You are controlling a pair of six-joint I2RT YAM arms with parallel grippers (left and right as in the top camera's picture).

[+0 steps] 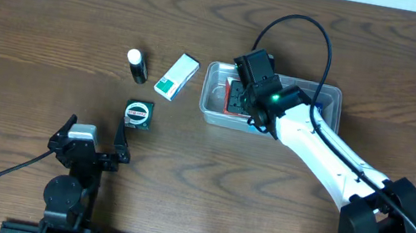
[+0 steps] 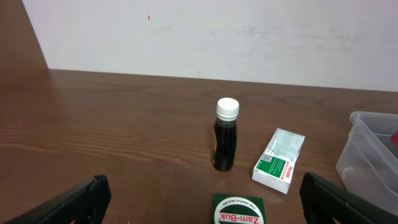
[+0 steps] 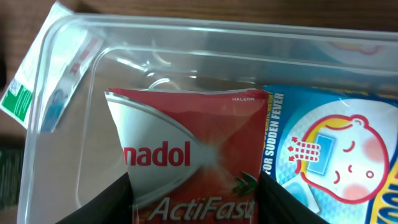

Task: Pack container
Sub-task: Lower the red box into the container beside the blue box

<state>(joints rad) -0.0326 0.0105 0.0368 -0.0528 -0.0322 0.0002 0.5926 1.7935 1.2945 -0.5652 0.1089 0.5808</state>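
The container (image 1: 213, 99) is a clear plastic tub at the table's centre right. Inside it lies a red and white Panadol ActiFast box (image 3: 186, 149), next to a blue fever-patch pack (image 3: 336, 149). My right gripper (image 3: 194, 183) reaches down into the tub, its two fingers opening at the red box's left and right edges. From overhead the right gripper (image 1: 247, 98) covers most of that box (image 1: 234, 97). My left gripper (image 1: 94, 138) rests wide open near the front left, holding nothing, just short of a green Zam-Buk box (image 2: 238, 211).
A dark bottle with a white cap (image 1: 138, 65) stands left of the tub. A white and green carton (image 1: 177, 75) lies between the bottle and the container wall (image 3: 62, 124). The Zam-Buk box (image 1: 138, 112) sits in front of them.
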